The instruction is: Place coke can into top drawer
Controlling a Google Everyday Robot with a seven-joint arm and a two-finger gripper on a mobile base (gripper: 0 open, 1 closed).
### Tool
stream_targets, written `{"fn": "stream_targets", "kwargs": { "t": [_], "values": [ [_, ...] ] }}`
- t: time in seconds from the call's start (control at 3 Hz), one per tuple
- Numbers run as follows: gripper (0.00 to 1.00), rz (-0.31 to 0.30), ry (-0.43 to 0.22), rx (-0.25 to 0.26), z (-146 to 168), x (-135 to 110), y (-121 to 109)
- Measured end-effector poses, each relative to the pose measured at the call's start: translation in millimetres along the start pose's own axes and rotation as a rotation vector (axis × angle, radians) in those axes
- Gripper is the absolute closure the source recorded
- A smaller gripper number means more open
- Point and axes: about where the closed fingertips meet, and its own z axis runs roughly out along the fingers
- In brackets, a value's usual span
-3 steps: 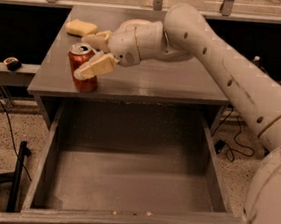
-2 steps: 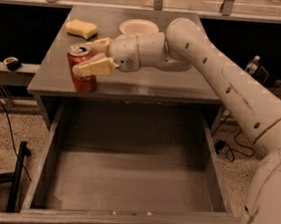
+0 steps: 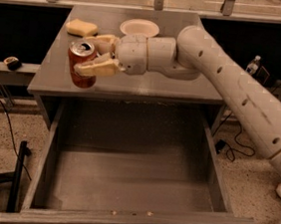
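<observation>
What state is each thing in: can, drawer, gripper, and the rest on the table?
coke can: upright, held at the tabletop's front left.
gripper: at the front left too, shut on the coke can.
top drawer: pulled open, can not inside.
sponge: lying flat, back left.
bowl: right way up, at the back.

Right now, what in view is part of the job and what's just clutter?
Job: coke can, gripped by the gripper at the front left of the cabinet top; top drawer, open below.
Lying about: yellow sponge and white bowl, at the back.
</observation>
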Motion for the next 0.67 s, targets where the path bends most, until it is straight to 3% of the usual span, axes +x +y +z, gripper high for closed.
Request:
{"fn": "stream_targets", "kwargs": {
  "t": [0.33, 0.67],
  "values": [
    [1.0, -0.106, 0.07, 0.051, -36.8, -17.3, 39.1],
    [1.0, -0.091, 0.204, 0.022, -55.3, 5.0, 92.7]
  ]
}}
